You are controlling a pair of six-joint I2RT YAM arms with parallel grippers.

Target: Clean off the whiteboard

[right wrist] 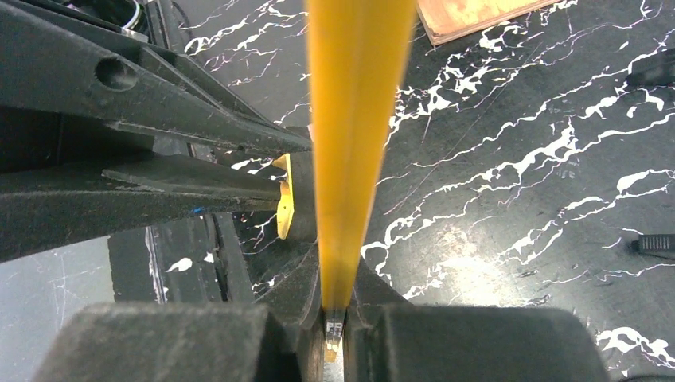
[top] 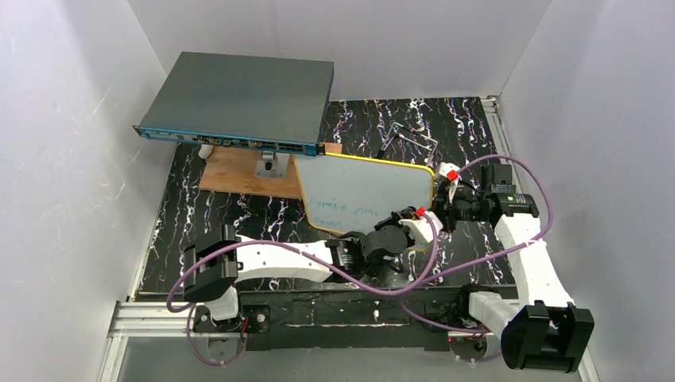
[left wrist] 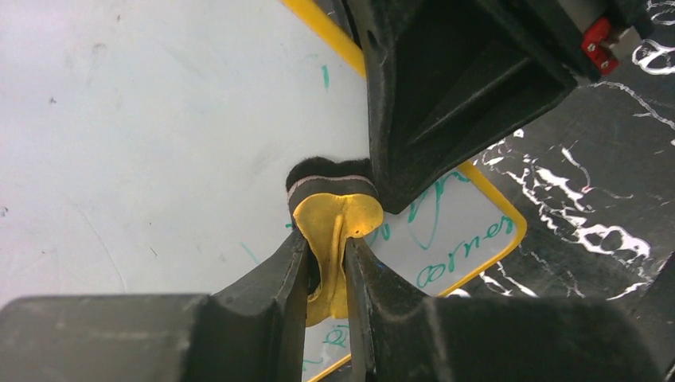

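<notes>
Right end effector (right wrist: pixel 334 298) astride whiteboard (right wrist: pixel 354 119) edge

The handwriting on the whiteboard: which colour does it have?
Green. The handwriting on the whiteboard shows best in the left wrist view.

Left gripper (left wrist: pixel 326 248) at 6 o'clock pinches yellow eraser (left wrist: pixel 336 216), its black felt end on the whiteboard (left wrist: pixel 143 143). Board is mostly blank from 9 to 12 o'clock, with green writing (left wrist: pixel 462 256) at 4 o'clock by the yellow frame. Black housing (left wrist: pixel 454 87) at 1 o'clock, marbled table (left wrist: pixel 593 199) at 3 o'clock.
</notes>
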